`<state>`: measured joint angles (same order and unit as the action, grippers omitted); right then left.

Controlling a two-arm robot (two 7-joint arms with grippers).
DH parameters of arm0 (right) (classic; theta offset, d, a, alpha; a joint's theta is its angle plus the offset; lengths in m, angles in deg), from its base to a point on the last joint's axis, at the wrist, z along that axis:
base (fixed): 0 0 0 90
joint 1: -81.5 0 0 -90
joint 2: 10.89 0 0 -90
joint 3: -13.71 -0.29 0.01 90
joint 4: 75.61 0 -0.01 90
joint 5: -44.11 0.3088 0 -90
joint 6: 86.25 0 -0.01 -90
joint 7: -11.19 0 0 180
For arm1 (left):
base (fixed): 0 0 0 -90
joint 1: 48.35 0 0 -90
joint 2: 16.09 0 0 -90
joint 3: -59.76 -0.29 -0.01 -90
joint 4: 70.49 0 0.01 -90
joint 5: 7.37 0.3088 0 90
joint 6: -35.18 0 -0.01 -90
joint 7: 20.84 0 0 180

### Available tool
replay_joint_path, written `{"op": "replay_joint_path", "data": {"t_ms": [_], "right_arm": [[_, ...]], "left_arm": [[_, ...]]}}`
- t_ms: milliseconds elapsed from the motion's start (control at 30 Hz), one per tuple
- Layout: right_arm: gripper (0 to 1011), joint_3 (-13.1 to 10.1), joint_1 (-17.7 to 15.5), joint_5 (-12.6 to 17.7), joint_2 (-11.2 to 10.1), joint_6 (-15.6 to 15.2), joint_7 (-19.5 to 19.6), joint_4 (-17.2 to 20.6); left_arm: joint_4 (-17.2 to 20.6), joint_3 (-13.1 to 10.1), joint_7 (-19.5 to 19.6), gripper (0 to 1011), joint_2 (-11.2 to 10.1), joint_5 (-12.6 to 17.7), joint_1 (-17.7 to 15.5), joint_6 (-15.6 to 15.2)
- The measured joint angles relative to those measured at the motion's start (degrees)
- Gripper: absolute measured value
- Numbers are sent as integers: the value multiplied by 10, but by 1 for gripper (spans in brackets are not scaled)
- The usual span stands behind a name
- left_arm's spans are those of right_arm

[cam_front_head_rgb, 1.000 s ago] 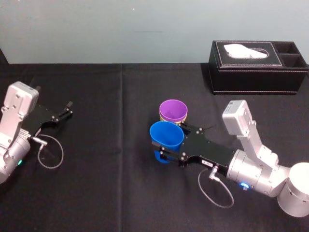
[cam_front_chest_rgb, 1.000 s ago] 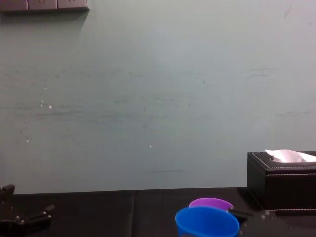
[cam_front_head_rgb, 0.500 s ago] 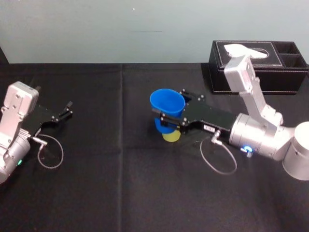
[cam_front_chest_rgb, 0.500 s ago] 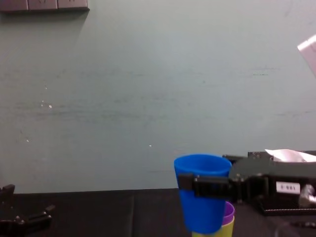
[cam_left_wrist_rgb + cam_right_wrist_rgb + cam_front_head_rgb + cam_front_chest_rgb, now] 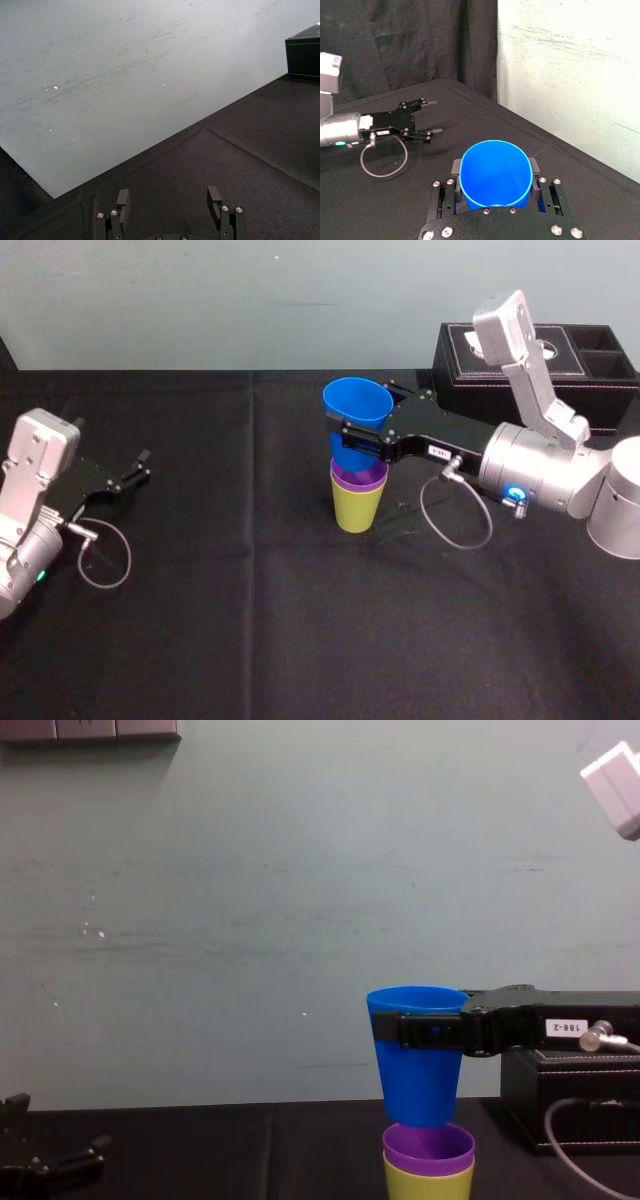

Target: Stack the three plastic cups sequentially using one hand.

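My right gripper [image 5: 352,435] is shut on the blue cup [image 5: 357,408] and holds it upright in the air. In the chest view the blue cup [image 5: 420,1072] hangs straight over the purple cup [image 5: 428,1148], its base level with the purple rim. The purple cup [image 5: 358,478] sits nested in the yellow-green cup [image 5: 355,508], which stands on the black table. The right wrist view shows both fingers [image 5: 455,168] pressed against the sides of the blue cup [image 5: 495,175]. My left gripper [image 5: 140,468] rests open at the table's left, far from the cups.
A black tissue box [image 5: 530,380] stands at the back right, just behind my right arm. The black cloth [image 5: 250,620] covers the table, with free room in front and to the left. A grey wall [image 5: 300,920] runs behind.
My right gripper has lifted the blue cup from beside the purple cup and carried it up and back, over the nested purple and yellow-green cups. The left arm has not moved.
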<state>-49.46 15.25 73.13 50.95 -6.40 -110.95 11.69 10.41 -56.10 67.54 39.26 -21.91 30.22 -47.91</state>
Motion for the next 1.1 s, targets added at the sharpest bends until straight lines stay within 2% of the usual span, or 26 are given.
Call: {"op": "replay_joint_path", "data": {"t_ms": [167,533,1100], "right_arm": [[731,9,18,4,3,-3,4,-27],[732,22,31,6,8,0,4,-60],[731,32,30,5,12,7,5,-77]], "left_arm": [[0,0,0,1011,0,0,0,0],[0,0,0,1012,0,0,0,0],[0,0,0,1011,0,0,0,0]]}}
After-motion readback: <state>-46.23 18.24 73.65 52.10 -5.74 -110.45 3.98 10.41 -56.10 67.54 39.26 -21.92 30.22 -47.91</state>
